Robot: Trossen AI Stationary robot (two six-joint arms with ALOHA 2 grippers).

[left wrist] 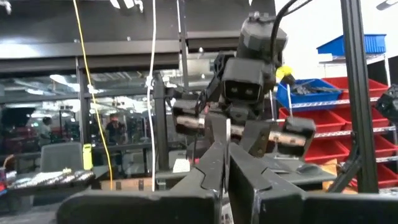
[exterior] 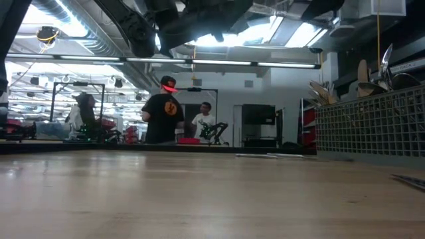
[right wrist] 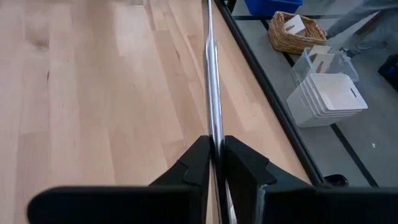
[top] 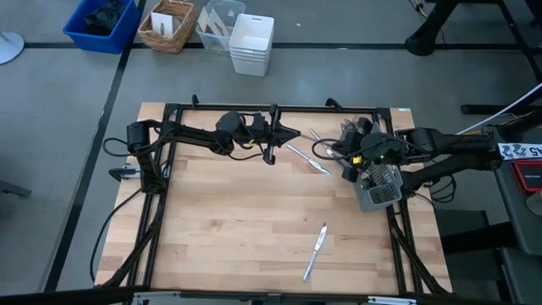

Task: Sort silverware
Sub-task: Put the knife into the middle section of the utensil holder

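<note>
right pincer (right wrist: 214, 163) clamped on slim silver handle (right wrist: 211, 74), upper right of desk (top: 246, 220); left pincer (top: 292, 134) closed on the same utensil's far end, top centre; lone knife (top: 315, 252) lower right.

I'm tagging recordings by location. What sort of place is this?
Probably a robotics lab or workshop: exposed ceiling ducts, shelves of red parts bins, and a wooden table inside a black frame.
</note>
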